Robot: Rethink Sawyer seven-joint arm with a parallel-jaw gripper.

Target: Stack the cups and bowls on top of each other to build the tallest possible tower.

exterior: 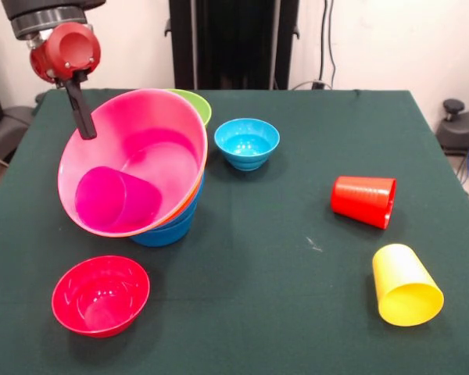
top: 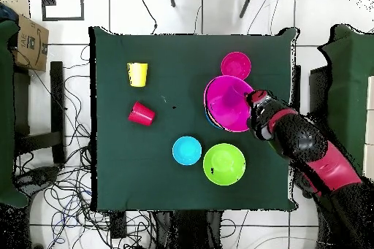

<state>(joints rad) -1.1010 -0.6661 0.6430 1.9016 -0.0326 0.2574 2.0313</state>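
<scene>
Tilted pink bowl point(exterior: 144, 148) holds purple cup point(exterior: 117, 195); red cup point(exterior: 363, 201), yellow cup point(exterior: 405, 285) lie toppled.

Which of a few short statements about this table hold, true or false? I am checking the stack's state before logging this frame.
1. The pink bowl sits tilted on top of the tower. True.
2. The purple cup stands upright on the table. False: it lies inside the pink bowl.
3. The red cup and the yellow cup both lie on their sides. True.
4. The small red bowl is part of the tower. False: it sits alone on the table.
5. The end effector is at the pink bowl's rim. True.
6. The light-blue bowl is upside down. False: it sits opening up.
</scene>
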